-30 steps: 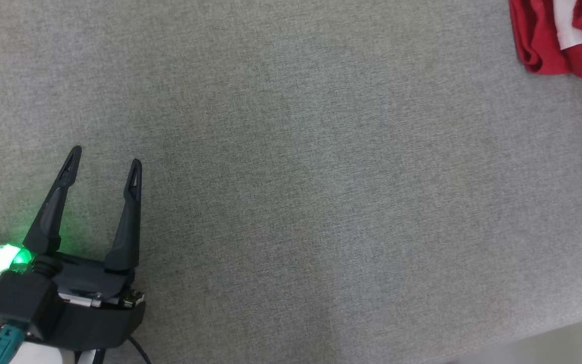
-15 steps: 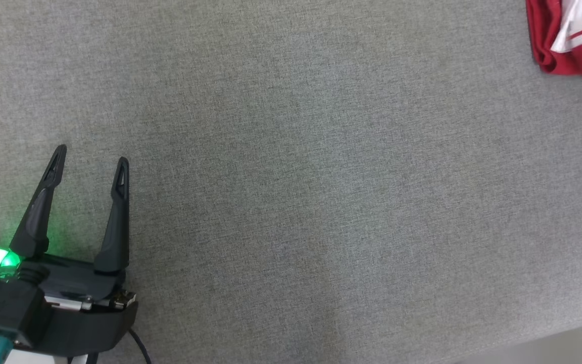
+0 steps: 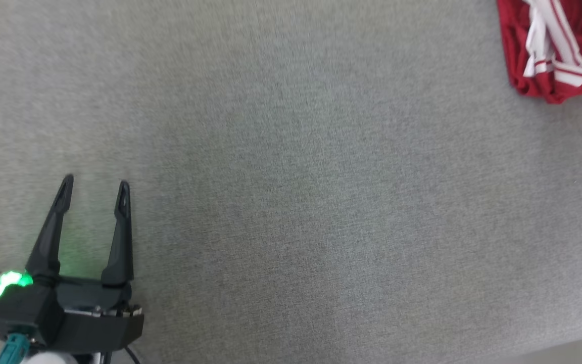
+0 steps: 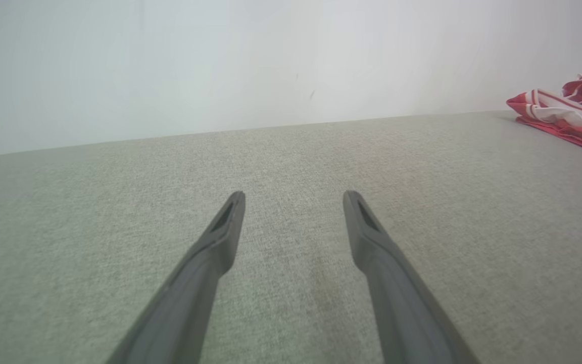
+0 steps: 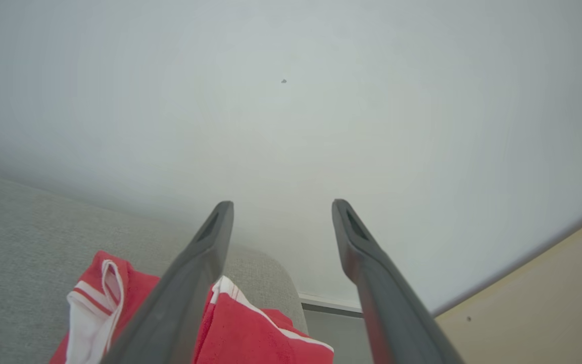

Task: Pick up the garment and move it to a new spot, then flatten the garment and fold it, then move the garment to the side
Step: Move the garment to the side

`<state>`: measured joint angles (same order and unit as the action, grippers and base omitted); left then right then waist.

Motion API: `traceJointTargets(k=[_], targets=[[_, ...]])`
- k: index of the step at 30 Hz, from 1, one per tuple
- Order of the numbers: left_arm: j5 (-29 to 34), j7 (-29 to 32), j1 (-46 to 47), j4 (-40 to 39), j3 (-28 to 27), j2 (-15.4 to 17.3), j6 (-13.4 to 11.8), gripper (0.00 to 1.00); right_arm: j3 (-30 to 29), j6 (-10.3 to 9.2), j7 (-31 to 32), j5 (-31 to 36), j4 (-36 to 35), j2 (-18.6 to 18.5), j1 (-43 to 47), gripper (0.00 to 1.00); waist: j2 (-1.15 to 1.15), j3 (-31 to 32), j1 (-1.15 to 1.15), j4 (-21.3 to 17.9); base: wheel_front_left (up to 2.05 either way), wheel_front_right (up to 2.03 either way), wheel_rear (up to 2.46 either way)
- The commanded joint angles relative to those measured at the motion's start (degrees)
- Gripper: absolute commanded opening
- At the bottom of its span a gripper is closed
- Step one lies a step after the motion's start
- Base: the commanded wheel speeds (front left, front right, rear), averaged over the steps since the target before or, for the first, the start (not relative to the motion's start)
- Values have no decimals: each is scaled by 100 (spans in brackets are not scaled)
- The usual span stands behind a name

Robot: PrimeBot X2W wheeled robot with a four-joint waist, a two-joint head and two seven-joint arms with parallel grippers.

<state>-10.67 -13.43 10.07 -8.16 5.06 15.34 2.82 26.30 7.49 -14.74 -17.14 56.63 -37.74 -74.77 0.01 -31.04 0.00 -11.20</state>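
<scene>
Head view: the left hand point(image 3: 95, 182) sits at the lower left with its two long dark fingers spread and nothing between them. A green light glows on its wrist. The table point(image 3: 321, 202) is covered in rough gray woven cloth. Far off at the upper right lies the red garment point(image 3: 553, 55), bunched up, with white stripes.

Left wrist view looks low along the left hand point(image 4: 295, 194), fingers apart over bare gray cloth. It adds a plain white wall point(image 4: 271, 60) behind the table, and the garment point(image 4: 569, 119) shows as a flat, soft heap at the far right edge.

Right wrist view shows the right hand point(image 5: 282, 203), fingers wide apart and holding nothing. The garment point(image 5: 250, 328) lies below it, crumpled, near the table's rounded corner point(image 5: 281, 283). At the right is a tan upright panel.
</scene>
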Motion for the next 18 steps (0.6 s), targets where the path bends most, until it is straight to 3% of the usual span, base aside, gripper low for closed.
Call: traceJointTargets(k=[1,9,18], targets=[[-65,-49,-123,61,-33,-39,-34,100,-82,-5,-43,-61,-127,70,192,100,-1,337,0,117,0,0,0],[-251,-163,-553,456,-274,-198,-149,100,-991,-5,-44,111,-1794,770,1679,100,-1,1181,0,214,0,0,0],[-300,-182,-810,700,-333,-378,-102,100,-1500,-5,-45,181,-2828,1177,3068,100,-1,1778,0,384,0,0,0]])
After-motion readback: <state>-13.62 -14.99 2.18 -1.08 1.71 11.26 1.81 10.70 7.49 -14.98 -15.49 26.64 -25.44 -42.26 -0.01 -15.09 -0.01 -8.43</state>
